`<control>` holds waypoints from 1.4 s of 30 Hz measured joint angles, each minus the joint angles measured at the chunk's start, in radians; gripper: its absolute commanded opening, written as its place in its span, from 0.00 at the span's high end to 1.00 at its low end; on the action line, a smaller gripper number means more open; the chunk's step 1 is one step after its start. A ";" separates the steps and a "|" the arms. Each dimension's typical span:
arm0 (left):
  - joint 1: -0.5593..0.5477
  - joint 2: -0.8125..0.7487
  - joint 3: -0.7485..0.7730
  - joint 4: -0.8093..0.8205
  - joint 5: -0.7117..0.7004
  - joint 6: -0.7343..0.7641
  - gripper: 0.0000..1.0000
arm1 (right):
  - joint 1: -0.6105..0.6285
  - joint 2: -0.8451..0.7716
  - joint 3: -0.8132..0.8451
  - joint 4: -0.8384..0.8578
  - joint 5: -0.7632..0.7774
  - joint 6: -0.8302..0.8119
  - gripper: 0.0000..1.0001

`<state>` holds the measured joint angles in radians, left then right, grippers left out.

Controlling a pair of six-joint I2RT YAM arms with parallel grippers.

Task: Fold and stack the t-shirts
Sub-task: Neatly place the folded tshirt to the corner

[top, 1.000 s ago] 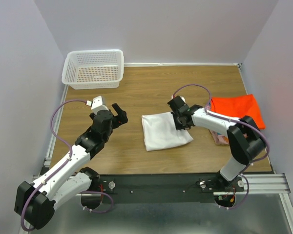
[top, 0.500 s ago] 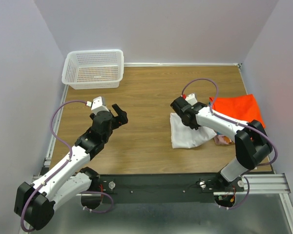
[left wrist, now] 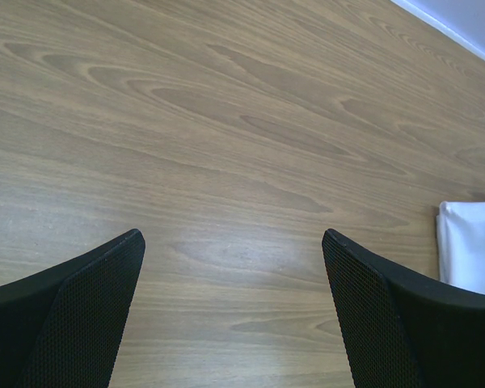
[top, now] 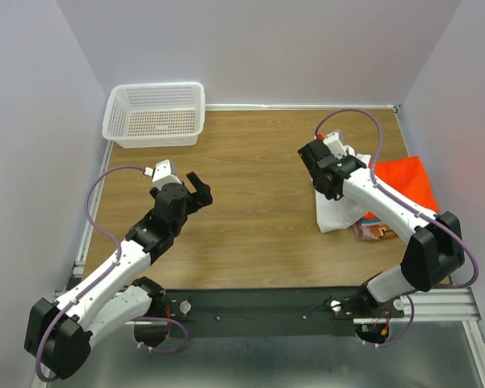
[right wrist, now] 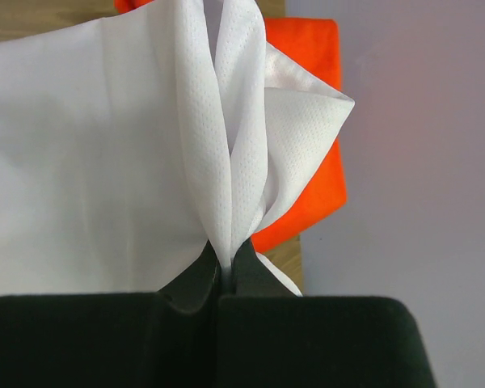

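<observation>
shifted right since a second ago: white shirt (top: 338,214), carried off mid-table by right gripper (top: 331,184) and now up against orange shirt (top: 408,184). no change at left gripper (top: 198,187).

from above: white shirt bunched, hanging from right gripper, lower part on table (top: 259,153), right edge overlapping orange shirt. pink-brown cloth (top: 370,232) poking out just below both. left gripper over bare wood on the left, well apart from the shirts. basket (top: 153,113) at far left corner.

left wrist: fingers (left wrist: 81,311) spread wide over table (left wrist: 226,121), holding nothing. corner of white shirt (left wrist: 473,246) at right edge.

right wrist: right gripper (right wrist: 225,271) pressed together, pinching a fold of white shirt (right wrist: 97,162). cloth fanned up and out from the jaws. orange shirt (right wrist: 311,48) behind it, beside grey wall (right wrist: 404,162).
</observation>
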<state>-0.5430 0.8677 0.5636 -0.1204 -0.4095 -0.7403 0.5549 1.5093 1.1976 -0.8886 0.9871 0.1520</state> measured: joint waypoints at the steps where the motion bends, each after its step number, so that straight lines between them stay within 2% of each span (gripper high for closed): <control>1: 0.000 0.005 0.000 0.000 0.000 0.000 0.02 | -0.004 -0.003 0.008 0.000 0.002 -0.008 1.00; 16: 0.001 0.031 0.000 0.000 -0.001 0.000 0.02 | -0.014 -0.108 0.123 -0.002 -0.079 -0.196 1.00; 28: 0.005 0.039 0.000 0.000 -0.002 0.000 0.02 | -0.027 -0.127 0.315 -0.043 -0.126 -0.303 1.00; 32: 0.007 0.043 0.000 0.000 -0.002 0.000 0.02 | -0.051 -0.128 0.349 -0.070 -0.147 -0.325 1.00; 42: 0.012 0.079 0.000 0.002 -0.002 0.000 0.02 | -0.200 -0.126 0.356 -0.138 -0.225 -0.372 1.00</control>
<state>-0.5308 0.9463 0.5636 -0.1188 -0.4110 -0.7403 0.3553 1.3834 1.5532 -1.0271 0.7616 -0.2195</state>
